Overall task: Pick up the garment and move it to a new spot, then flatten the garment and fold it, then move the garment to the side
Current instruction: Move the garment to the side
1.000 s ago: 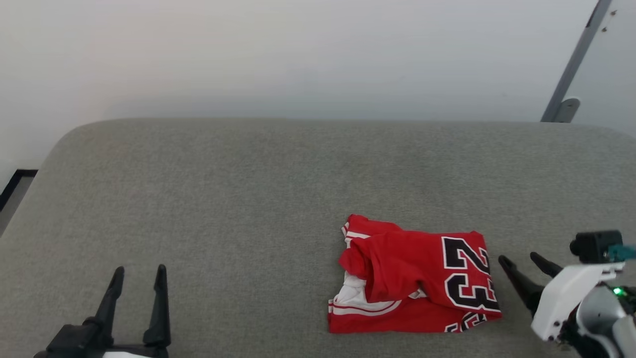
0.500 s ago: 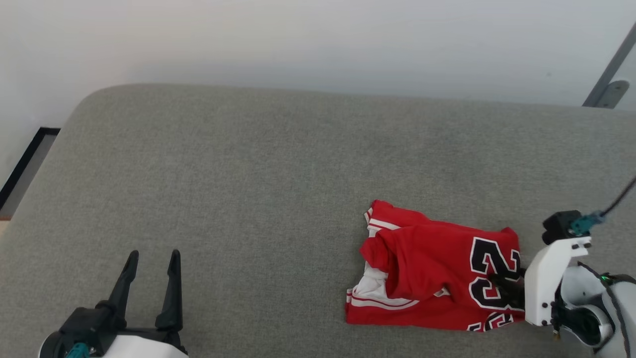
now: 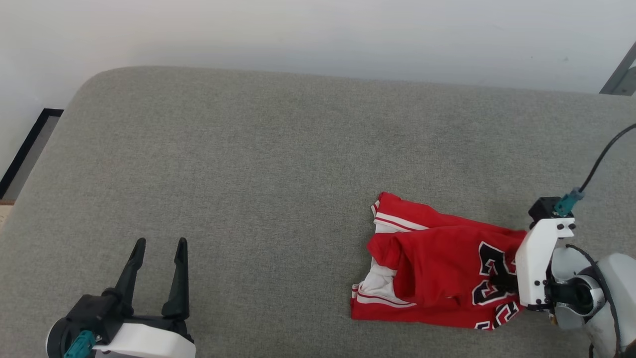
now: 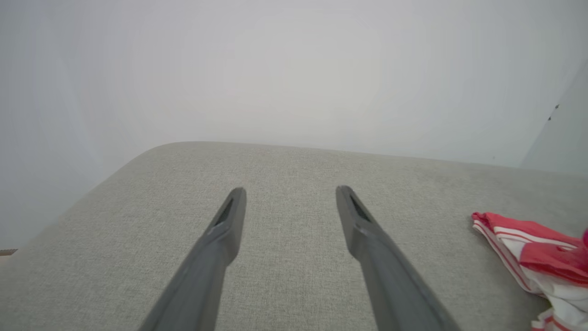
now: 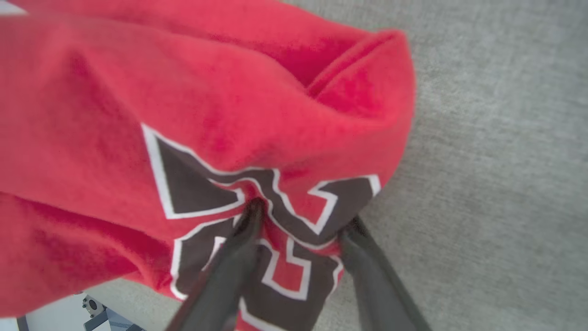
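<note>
The garment (image 3: 437, 268) is a red shirt with white trim and a black, white-outlined print, lying crumpled on the grey cushion at the right. My right gripper (image 3: 502, 283) is at its right end, fingers dug into the printed part. In the right wrist view the two dark fingers (image 5: 229, 266) are closing on a puckered fold of the garment (image 5: 183, 115), so that gripper (image 5: 303, 216) is not yet shut on it. My left gripper (image 3: 161, 243) stands open at the lower left, far from the shirt. Its fingers (image 4: 220, 239) hold nothing, and the garment (image 4: 537, 248) shows at the right edge.
The grey upholstered surface (image 3: 248, 174) stretches wide to the left and back, with a rounded far-left corner. A pale wall rises behind it. A dark floor strip (image 3: 25, 144) lies off the left edge. A black cable (image 3: 601, 154) rises from my right wrist.
The head camera has tilted and turned. My right gripper has moved left from beside the garment onto its printed right end and is closing on a fold, bunching the fabric. The left gripper stays open.
</note>
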{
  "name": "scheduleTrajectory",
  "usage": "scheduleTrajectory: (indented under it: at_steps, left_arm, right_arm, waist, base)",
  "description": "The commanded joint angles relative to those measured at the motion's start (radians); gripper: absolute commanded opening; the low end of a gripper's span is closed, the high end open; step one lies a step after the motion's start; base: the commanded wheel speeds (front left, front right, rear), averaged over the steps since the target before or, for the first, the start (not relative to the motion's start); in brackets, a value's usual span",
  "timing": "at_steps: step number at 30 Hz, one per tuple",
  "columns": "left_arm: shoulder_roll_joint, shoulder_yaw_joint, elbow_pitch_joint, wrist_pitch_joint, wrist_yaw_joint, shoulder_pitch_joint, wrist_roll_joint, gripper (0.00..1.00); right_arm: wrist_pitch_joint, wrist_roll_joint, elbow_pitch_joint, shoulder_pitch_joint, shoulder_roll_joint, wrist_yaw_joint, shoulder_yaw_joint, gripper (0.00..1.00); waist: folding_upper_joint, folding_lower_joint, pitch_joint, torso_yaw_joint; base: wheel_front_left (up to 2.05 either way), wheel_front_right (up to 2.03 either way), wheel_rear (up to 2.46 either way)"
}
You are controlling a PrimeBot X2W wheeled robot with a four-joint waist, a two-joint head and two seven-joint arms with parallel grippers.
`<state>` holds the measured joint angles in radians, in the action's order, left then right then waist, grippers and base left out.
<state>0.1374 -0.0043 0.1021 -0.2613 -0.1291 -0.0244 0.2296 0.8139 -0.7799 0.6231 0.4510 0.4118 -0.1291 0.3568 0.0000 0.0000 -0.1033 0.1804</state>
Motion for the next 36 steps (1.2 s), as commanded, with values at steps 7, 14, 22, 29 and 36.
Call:
scheduleTrajectory:
  at_steps: [7,14,22,29,36]
  left_arm:
    - [0.006,0.008,-0.010,-0.005,-0.002,0.023,0.050,1.00]
    - [0.019,-0.013,-0.004,-0.005,-0.002,0.062,0.067,1.00]
    - [0.029,-0.087,0.002,-0.005,-0.002,0.136,0.081,1.00]
    - [0.043,-0.152,0.014,-0.005,-0.002,0.208,0.073,1.00]
    - [0.058,-0.222,0.023,-0.005,-0.002,0.290,0.072,1.00]
  right_arm:
    - [-0.007,-0.009,-0.050,0.026,0.028,-0.001,0.016,0.00]
    - [-0.031,-0.004,-0.136,0.071,0.088,-0.001,0.003,0.00]
    - [-0.076,0.054,-0.171,0.147,0.167,-0.001,-0.005,0.00]
    - [-0.135,0.098,-0.158,0.225,0.214,-0.001,-0.001,0.00]
    - [-0.229,0.153,-0.090,0.318,0.248,-0.001,-0.010,0.00]
  waist:
    - [0.0000,0.0000,-0.012,-0.031]
    - [0.0000,0.0000,-0.029,-0.092]
    - [0.0000,0.0000,-0.065,-0.177]
    - [0.0000,0.0000,-0.104,-0.259]
    - [0.0000,0.0000,-0.162,-0.334]
  base:
    - [0.00,0.00,0.00]
    - [0.00,0.00,0.00]
    - [0.00,0.00,0.00]
    - [0.00,0.00,0.00]
    - [0.00,0.00,0.00]
